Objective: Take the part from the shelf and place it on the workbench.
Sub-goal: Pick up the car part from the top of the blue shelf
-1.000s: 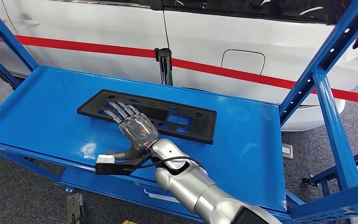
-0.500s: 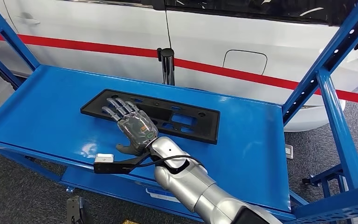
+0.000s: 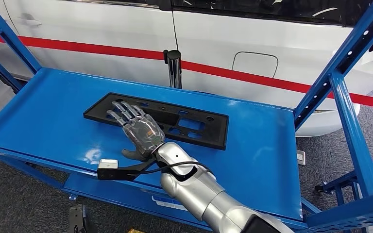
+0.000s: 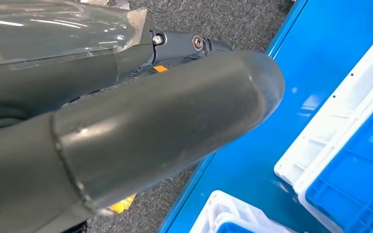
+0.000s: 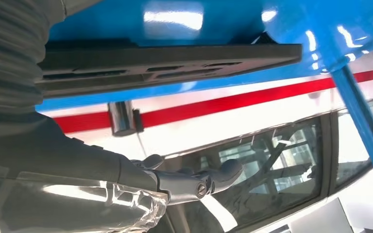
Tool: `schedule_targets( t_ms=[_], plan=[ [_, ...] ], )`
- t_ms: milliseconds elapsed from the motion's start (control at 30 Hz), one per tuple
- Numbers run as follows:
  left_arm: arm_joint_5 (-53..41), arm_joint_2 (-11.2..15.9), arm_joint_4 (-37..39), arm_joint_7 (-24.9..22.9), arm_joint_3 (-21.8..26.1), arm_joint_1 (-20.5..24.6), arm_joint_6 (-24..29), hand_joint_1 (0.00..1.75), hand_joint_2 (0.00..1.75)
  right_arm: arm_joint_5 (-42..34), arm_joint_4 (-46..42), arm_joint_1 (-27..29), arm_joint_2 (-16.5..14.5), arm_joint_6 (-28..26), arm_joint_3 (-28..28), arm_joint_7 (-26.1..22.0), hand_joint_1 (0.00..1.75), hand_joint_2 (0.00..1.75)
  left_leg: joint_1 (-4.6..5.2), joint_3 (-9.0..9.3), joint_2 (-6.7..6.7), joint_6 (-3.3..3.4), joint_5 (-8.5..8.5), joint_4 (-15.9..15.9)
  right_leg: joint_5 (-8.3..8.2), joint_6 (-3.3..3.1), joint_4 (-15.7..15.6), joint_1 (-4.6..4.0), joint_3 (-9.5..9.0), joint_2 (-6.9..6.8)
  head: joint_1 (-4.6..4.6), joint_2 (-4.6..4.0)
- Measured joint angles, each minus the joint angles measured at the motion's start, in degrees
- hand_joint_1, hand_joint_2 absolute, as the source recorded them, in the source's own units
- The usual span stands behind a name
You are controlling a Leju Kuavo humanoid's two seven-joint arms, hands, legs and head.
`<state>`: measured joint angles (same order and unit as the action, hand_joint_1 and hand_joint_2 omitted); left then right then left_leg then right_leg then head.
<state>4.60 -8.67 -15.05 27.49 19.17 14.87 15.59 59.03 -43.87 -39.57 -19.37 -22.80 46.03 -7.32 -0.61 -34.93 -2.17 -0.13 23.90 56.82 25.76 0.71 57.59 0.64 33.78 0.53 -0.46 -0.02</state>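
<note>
Black flat part (image 3: 158, 120) lies on the blue shelf (image 3: 43, 116), mid-deck, toward the back edge. Right hand (image 3: 138, 128) hovers w/ fingers (image 3: 121, 110) spread apart over the part's left end, thumb low by the near edge, nothing gripped. Step: reach/pre-grasp, prob. Next needs fingers down over the edge, thumb under, to clamp the thin plate. Left hand (image 4: 126, 121): finger state can't tell.

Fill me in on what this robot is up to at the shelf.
The robot's right hand is reaching over a flat black part that lies on the blue shelf, fingers spread above its left end. The part is not gripped or lifted. The left hand hangs low beside blue and white bins.
</note>
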Motion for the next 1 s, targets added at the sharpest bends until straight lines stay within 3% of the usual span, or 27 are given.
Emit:
schedule_targets(
  t_ms=[400,1000],
  plan=[
    [0.09,-0.01,0.03,1.19,0.28,-0.07,-2.4,0.0,0.0,18.0,4.65,-0.01,0.0,-4.04,3.83,11.06,0.0,1.75,0.0,0.0,0.0,0.0,0.0,0.0,0.0,0.0,0.0,0.0,0.0,0.0,0.01,0.0],
    [-0.22,-0.01,0.03,2.16,0.85,0.07,-3.6,0.0,0.0,15.92,15.77,-4.48,0.02,-3.73,5.87,17.5,0.0,1.75,0.01,0.21,0.01,0.0,0.0,0.0,0.0,0.0,-0.02,0.01,-0.19,0.0,0.0,0.0]
  ],
)
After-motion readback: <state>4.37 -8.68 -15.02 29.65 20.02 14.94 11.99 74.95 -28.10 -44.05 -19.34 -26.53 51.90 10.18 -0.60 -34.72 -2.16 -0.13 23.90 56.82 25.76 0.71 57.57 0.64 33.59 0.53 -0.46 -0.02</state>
